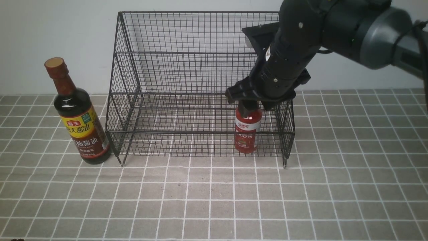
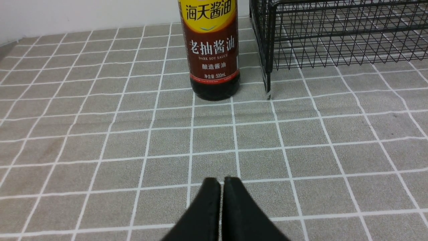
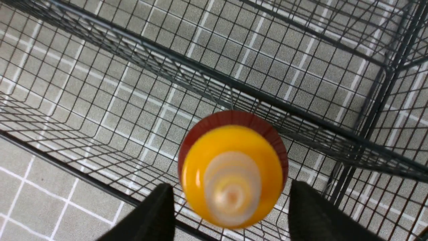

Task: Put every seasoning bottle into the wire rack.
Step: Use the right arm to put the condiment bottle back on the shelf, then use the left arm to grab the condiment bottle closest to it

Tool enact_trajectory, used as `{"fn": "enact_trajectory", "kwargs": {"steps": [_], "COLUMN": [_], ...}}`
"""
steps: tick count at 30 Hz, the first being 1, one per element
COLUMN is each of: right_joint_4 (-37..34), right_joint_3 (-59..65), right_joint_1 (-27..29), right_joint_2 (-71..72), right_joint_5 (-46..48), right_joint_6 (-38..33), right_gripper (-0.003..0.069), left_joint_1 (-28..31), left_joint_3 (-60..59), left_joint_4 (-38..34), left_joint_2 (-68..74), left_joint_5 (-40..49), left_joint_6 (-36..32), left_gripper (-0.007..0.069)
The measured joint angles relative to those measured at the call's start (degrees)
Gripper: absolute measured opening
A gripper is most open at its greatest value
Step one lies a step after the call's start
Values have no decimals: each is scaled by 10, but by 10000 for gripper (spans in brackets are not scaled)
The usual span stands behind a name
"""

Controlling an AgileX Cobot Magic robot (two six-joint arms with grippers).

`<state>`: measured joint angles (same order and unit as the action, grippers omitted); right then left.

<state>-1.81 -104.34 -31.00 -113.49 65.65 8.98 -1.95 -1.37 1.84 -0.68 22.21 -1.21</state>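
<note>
A grey table top with white square lines [image 1: 214, 201] is carrying three things. A tall dark bottle with a brown cap and yellow-and-red label [image 1: 80, 129] is standing just beside a big black wire rack [image 1: 187, 53].

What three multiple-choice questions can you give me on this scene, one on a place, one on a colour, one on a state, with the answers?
1. Where does the soy-sauce bottle stand relative to the wire rack?
A) inside it
B) on the tiles beside its left end
C) on top of it

2. What colour is the red sauce bottle's cap?
A) green
B) white
C) yellow

3. How is the left gripper?
A) shut and empty
B) wide open
C) clamped on a bottle

Answers:
1 B, it stands upright outside the rack.
2 C, the right wrist view shows a yellow nozzle.
3 A, its fingertips meet with nothing between them.
</note>
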Motion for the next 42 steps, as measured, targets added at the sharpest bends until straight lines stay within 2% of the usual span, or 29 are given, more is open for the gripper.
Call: {"fn": "enact_trajectory", "kwargs": {"steps": [5,10,13,15,18,21,23,25,29,37,38,42], "right_joint_4": [-1,5,8,10,21,26,28,29,29,25,25,25], "right_joint_3": [-7,-66,-80,-83,-79,-44,-9,75,242,621,621,755], "right_joint_1": [0,0,0,0,0,0,0,0,0,0,0,0], "right_joint_2": [30,98,157,210,295,376,430,508,647,915,915,1037], "right_joint_5": [18,59,60,64,68,67,65,26,-115,-486,-486,-569], "right_joint_6": [2,-7,-9,-9,-9,-8,-3,4,7,7,7,7], "right_gripper": [462,443,372,281,103,15,-1,-11,-12,-13,-13,-13], "left_joint_1": [0,0,0,0,0,0,0,0,0,0,0,0], "left_joint_3": [0,0,0,0,0,0,0,0,0,0,0,0], "left_joint_4": [0,0,0,0,0,0,0,0,0,0,0,0], "left_joint_2": [0,0,0,0,0,0,0,0,0,0,0,0], "left_joint_5": [0,0,0,0,0,0,0,0,0,0,0,0], "left_joint_6": [0,0,0,0,0,0,0,0,0,0,0,0], "left_gripper": [-7,-7,-7,-7,-7,-7,-7,-7,-7,-7,-7,-7]}}
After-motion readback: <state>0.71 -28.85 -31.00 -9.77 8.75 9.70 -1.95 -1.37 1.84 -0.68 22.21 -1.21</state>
